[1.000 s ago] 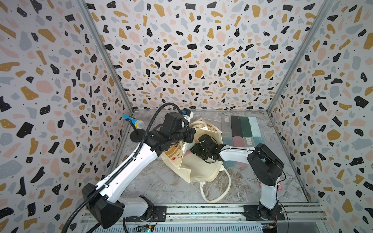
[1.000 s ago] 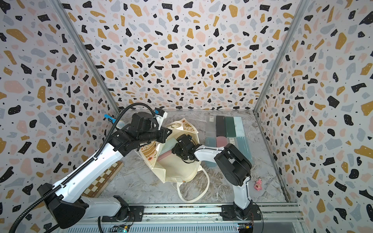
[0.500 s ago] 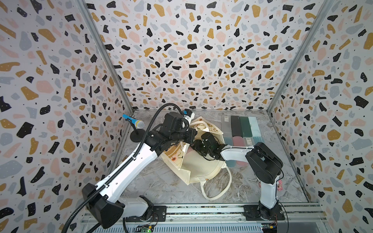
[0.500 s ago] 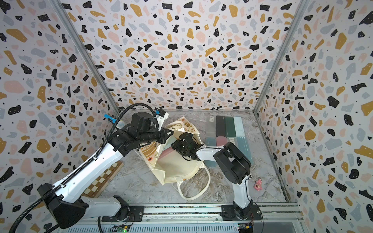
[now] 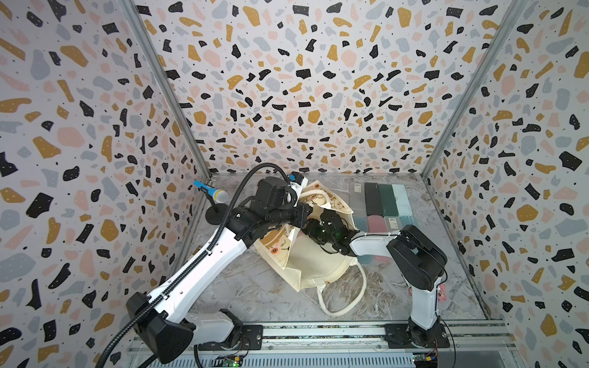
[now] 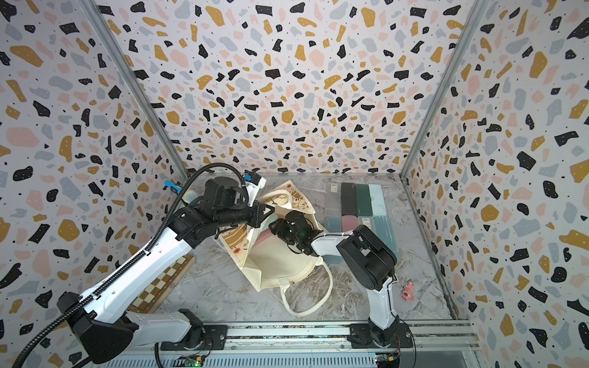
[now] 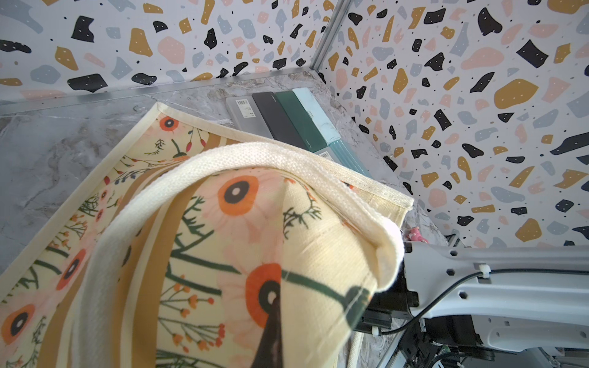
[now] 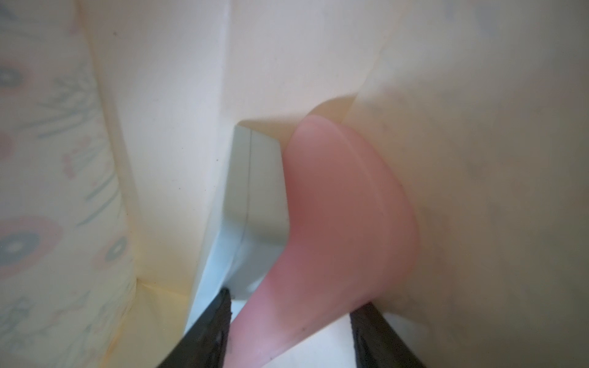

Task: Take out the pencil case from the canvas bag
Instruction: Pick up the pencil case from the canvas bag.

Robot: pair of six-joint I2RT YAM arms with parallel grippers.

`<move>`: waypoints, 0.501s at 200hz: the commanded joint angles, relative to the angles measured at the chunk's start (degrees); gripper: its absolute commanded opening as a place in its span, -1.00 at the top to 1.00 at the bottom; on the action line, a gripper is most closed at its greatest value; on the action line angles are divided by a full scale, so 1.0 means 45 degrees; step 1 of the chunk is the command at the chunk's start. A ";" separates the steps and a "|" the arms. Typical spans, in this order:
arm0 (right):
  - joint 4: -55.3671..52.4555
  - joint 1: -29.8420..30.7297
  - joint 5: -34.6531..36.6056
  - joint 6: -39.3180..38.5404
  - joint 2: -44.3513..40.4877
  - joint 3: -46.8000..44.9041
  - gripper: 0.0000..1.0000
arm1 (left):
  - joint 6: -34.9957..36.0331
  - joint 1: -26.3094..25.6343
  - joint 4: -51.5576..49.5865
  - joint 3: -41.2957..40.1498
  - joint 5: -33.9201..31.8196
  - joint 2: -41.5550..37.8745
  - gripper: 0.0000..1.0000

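Right wrist cam: R gripper [image 8: 293,306] is straddling the pink pencil case [image 8: 334,223] inside the canvas bag [image 5: 318,264].
I'm seeing its long axis running straight away from the fingers, deeper in; can't tell if they're pinching yet. A grey-green case [image 8: 255,191] is lying against it. L gripper [image 5: 304,214] is clamping the bag rim, holding the mouth open.

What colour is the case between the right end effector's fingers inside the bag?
The pencil case is pink, clearest in the right wrist view.
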 commanded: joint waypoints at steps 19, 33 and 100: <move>-0.1229 -0.0180 0.0604 0.0057 -0.0336 0.0143 0.25 | -0.0201 -0.0054 0.1604 0.0133 0.0934 -0.0561 1.00; -0.1267 -0.0219 0.0595 0.0128 -0.0404 0.0038 0.28 | -0.0245 -0.0066 0.1596 0.0132 0.0889 -0.0570 1.00; -0.4368 0.0181 0.1759 -0.0216 -0.1340 0.0146 0.21 | -0.0134 -0.0065 0.1204 0.0155 -0.0933 -0.0572 1.00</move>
